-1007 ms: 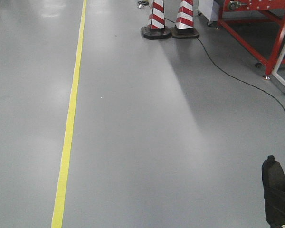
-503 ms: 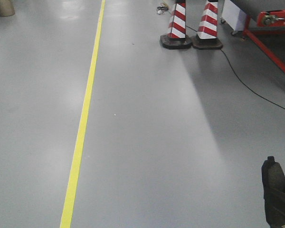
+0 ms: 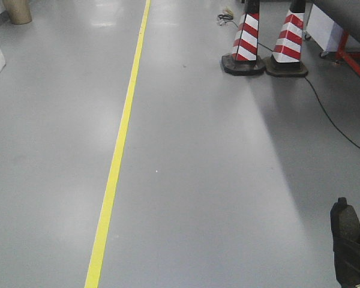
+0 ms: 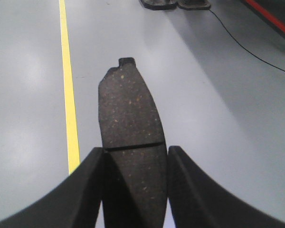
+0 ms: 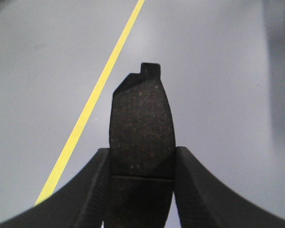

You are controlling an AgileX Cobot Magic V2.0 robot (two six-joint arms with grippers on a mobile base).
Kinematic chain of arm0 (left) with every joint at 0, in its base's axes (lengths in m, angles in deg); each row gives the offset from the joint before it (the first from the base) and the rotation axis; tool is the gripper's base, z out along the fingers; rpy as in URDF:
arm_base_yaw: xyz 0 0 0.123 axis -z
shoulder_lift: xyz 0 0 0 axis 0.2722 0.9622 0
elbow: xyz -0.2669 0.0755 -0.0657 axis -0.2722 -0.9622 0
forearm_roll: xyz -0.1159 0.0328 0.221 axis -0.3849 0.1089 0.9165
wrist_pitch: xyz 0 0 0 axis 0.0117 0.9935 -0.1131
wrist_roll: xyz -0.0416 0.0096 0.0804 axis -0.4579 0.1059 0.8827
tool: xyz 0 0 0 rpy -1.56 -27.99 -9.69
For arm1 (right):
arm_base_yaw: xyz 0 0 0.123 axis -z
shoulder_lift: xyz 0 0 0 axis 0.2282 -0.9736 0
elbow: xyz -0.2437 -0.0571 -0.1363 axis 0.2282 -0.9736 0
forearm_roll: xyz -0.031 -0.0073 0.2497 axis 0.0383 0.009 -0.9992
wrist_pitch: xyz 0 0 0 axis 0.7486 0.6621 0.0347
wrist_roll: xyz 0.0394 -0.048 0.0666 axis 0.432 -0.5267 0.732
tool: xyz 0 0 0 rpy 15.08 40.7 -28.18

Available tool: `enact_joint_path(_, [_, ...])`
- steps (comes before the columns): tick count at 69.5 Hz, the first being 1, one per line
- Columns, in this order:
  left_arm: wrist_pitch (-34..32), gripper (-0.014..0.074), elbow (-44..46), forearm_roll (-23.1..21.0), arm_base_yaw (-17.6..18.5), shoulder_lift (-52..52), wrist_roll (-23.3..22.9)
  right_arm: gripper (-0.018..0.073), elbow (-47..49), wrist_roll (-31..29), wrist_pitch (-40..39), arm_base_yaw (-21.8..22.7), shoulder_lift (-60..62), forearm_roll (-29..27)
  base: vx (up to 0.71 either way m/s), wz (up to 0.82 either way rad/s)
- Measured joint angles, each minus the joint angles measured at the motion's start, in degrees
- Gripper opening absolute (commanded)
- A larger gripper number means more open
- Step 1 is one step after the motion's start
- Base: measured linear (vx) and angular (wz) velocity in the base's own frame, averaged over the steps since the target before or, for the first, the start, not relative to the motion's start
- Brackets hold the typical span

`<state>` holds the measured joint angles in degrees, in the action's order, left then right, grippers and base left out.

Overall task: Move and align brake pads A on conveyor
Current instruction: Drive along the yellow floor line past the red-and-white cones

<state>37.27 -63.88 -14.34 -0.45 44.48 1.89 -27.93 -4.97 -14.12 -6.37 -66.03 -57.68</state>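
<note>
Brake pads A are held one per arm: the left gripper point(image 4: 134, 190) clamps a grooved pad point(image 4: 128, 123) at frame centre, and the right gripper point(image 5: 141, 190) clamps another point(image 5: 141, 128). Both pads look stiff, gritty and fairly heavy, best pinched across the long edges. The front view shows the striped cones point(image 3: 265, 42) upper right; the conveyor point(image 3: 348, 9) possibly sits beyond them.
</note>
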Motion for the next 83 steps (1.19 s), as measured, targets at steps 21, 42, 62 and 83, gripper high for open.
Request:
enact_joint_path(21, [0.00, 0.0209, 0.00, 0.00, 0.00, 0.00, 0.00, 0.0099, 0.00, 0.00, 0.00, 0.00, 0.00, 0.00, 0.57, 0.08])
enact_joint_path(42, [0.00, 0.0209, 0.00, 0.00, 0.00, 0.00, 0.00, 0.0099, 0.00, 0.00, 0.51, 0.00, 0.00, 0.00, 0.60, 0.08])
enact_joint_path(62, [0.00, 0.0209, 0.00, 0.00, 0.00, 0.00, 0.00, 0.0099, 0.00, 0.00, 0.80, 0.00, 0.00, 0.00, 0.61, 0.06])
enact_joint_path(83, [0.00, 0.0209, 0.00, 0.00, 0.00, 0.00, 0.00, 0.0099, 0.00, 0.00, 0.89, 0.00, 0.00, 0.00, 0.62, 0.01])
